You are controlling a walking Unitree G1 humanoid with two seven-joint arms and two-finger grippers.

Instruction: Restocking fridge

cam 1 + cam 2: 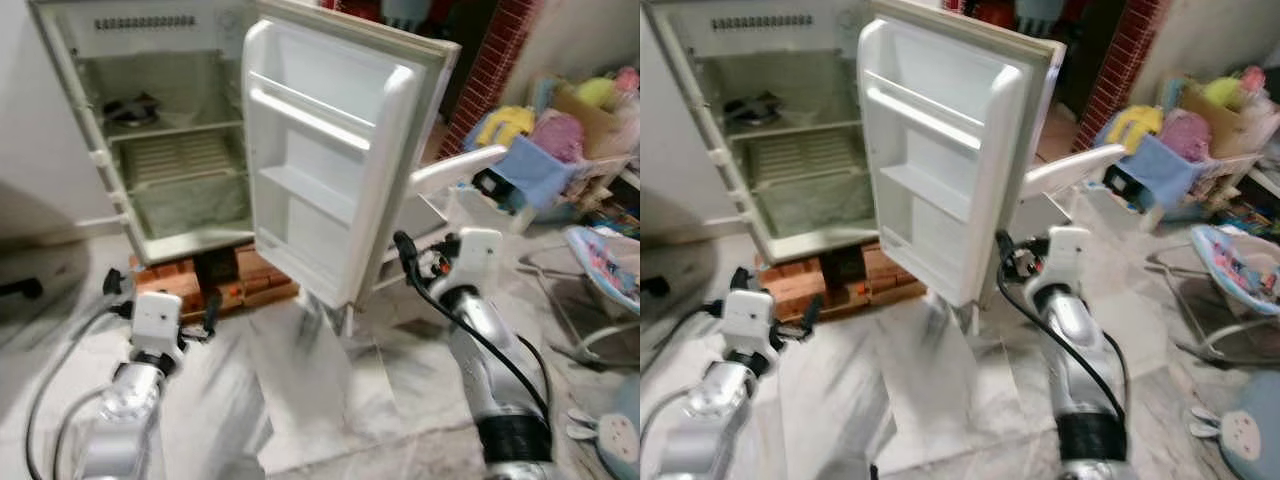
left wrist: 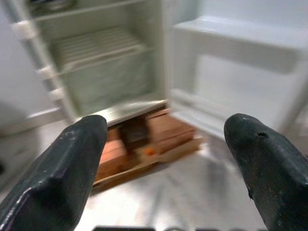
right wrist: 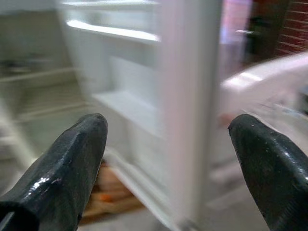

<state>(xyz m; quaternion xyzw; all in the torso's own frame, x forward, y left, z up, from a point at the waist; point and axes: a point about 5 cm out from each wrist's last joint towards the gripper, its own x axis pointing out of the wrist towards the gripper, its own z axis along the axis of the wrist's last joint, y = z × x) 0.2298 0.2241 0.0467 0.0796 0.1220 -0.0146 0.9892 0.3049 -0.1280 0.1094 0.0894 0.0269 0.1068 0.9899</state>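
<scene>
I see the fridge [image 1: 180, 150] ahead of both grippers, white, door [image 1: 330, 160] swung wide, shelves nearly bare, sitting on bricks [image 1: 170, 285]. Left gripper [image 2: 163, 159] fingers spread, nothing btwn them. Right gripper [image 3: 168, 163] spread too, near door's edge.

To my right, soft toys [image 1: 560, 120] fill a blue bin [image 1: 590, 125] beside a brick pillar [image 1: 487, 65], a baby bouncer [image 1: 605, 270] rests on the marble floor [image 1: 320, 400].

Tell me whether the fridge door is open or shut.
Open. The fridge door is swung wide, showing its bare inner racks, and the fridge interior with its shelves is exposed.
</scene>
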